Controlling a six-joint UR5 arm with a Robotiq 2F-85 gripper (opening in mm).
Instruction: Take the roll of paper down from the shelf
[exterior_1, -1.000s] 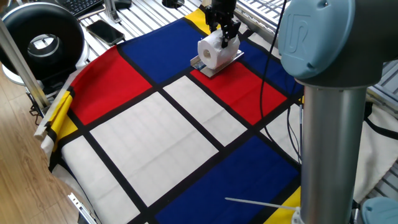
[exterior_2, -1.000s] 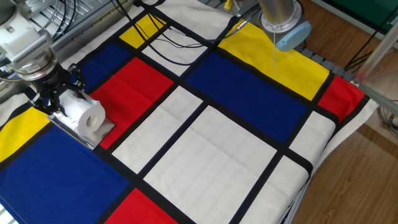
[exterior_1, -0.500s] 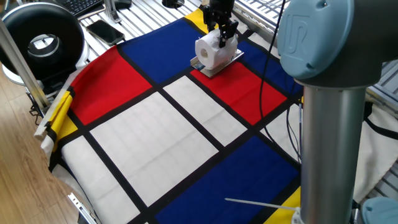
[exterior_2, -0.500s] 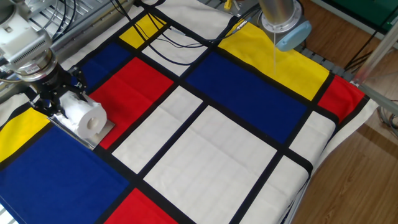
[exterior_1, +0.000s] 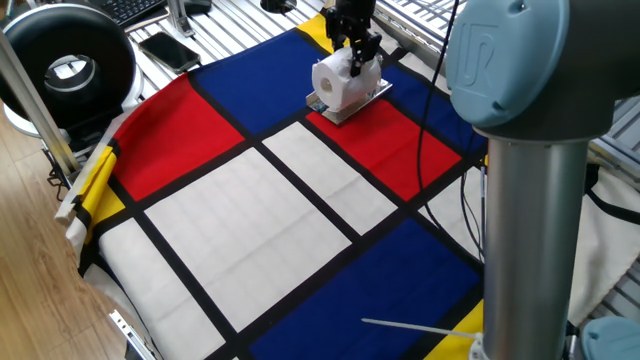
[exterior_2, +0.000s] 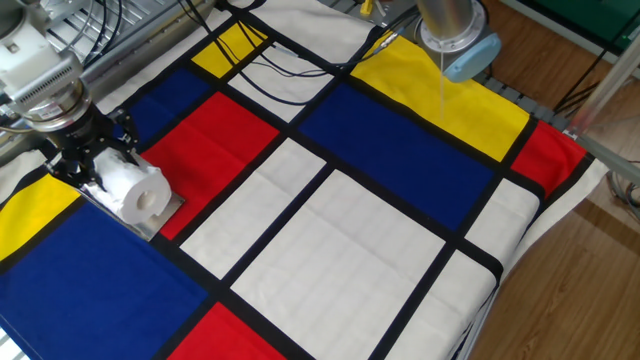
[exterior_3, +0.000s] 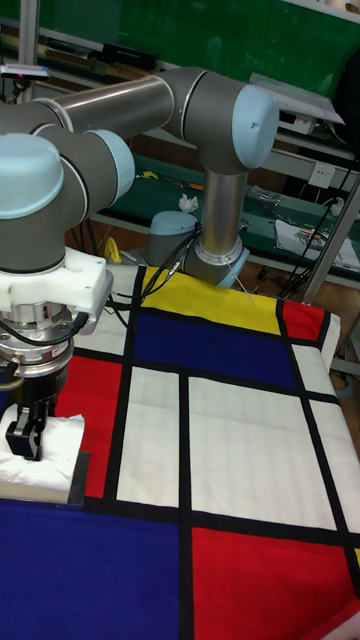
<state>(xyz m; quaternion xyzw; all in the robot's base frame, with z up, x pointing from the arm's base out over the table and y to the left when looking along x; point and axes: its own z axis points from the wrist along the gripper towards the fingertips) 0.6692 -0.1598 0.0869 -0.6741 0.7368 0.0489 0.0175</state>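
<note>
The white roll of paper (exterior_1: 336, 82) lies on its side on the small silver shelf (exterior_1: 358, 100), which rests on the coloured cloth at the far edge of the table. My gripper (exterior_1: 357, 58) comes down on the roll from above, its dark fingers (exterior_1: 367, 48) shut on the roll's upper back part. From the other side, the roll (exterior_2: 137, 188) shows its hollow centre, with the gripper (exterior_2: 92, 160) clamped behind it and the shelf (exterior_2: 158, 214) under it. In the tall view the gripper (exterior_3: 24, 432) hides part of the roll (exterior_3: 52, 440).
A black round device (exterior_1: 68, 62), a phone (exterior_1: 168, 48) and a keyboard lie beyond the cloth's corner. Slatted metal racks (exterior_1: 420, 20) stand behind the gripper. Cables (exterior_2: 285, 62) cross the cloth near the robot base (exterior_2: 455, 35). A thin white rod (exterior_1: 420, 326) lies at the near edge.
The gripper and the roll have shifted slightly left together in one fixed view; the roll is still on the shelf. Nothing else moved.
</note>
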